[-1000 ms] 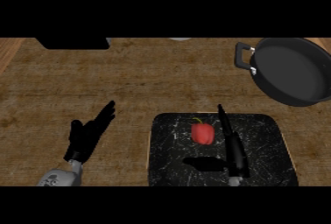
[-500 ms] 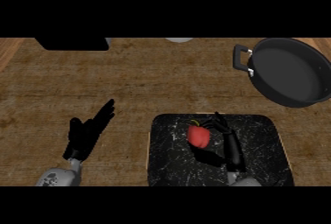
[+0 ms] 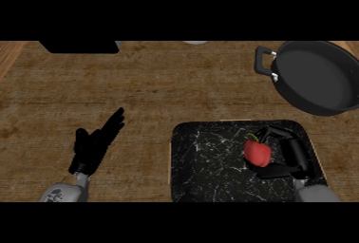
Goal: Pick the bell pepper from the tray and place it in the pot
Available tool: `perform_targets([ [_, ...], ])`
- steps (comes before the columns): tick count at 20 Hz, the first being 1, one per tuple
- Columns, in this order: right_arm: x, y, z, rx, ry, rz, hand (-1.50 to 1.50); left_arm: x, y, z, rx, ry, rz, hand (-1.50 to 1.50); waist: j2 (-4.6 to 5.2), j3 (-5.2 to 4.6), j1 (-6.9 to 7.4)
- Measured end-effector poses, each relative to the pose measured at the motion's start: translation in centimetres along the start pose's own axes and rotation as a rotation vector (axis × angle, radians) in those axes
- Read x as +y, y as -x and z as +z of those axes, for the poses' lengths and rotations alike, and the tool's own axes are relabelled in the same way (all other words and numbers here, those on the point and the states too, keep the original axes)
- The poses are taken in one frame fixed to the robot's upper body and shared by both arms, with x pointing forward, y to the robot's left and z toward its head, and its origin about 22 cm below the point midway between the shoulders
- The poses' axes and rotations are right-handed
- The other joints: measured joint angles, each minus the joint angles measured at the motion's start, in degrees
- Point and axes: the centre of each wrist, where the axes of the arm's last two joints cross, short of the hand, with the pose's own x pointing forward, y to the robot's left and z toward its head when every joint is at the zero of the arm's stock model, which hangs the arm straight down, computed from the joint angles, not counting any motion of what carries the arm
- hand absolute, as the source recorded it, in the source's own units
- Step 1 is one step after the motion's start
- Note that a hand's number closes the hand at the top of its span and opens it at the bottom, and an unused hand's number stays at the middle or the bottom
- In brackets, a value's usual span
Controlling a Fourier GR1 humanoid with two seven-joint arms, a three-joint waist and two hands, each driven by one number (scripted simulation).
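A red bell pepper (image 3: pixel 257 152) with a green stem is on the right side of the black marbled tray (image 3: pixel 210 166). My right hand (image 3: pixel 293 155) curls round it, fingers over its top and thumb beneath it. A dark pot (image 3: pixel 319 76) with a side handle sits on the wooden counter at the upper right, beyond the tray. At the lower left my left hand (image 3: pixel 95 144) rests open on the counter, fingers pointing up and away.
A black object (image 3: pixel 79 46) lies at the counter's far edge, upper left. A pale round thing (image 3: pixel 196 42) peeks in at the top middle. Bare wooden counter (image 3: pixel 175 85) stretches between the tray and the pot.
My right hand went from straight fingers beside the pepper to curled round it. The pepper and hand have shifted right across the tray. The left hand stayed still.
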Motion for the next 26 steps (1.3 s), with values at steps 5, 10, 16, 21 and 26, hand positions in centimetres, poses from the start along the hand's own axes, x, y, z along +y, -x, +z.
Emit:
perform_targets([
  [5,-11.0,-0.6,0.9,-0.002,-0.046,0.070,1.50,0.1,0.0,0.0,-0.005,-0.002,0.002,0.00,1.18,0.67,-0.11],
  [10,-20.8,-3.1,2.4,-0.042,-0.064,0.096,1.50,0.2,-0.4,-0.2,-0.014,0.006,0.002,0.00,1.67,0.92,0.51],
  [16,-28.8,-6.7,4.2,-0.055,0.013,0.203,1.50,-0.2,-0.2,-0.1,-0.024,0.035,-0.005,0.00,1.90,0.99,2.36],
  [21,-32.3,-9.6,4.8,-0.085,0.070,0.329,1.50,-0.6,-0.6,-0.6,-0.024,0.050,-0.008,0.00,1.88,1.02,2.96],
  [26,-34.4,-11.8,4.6,-0.111,0.099,0.440,1.50,-0.6,-0.7,-0.8,-0.020,0.063,-0.010,0.00,1.82,0.90,3.70],
])
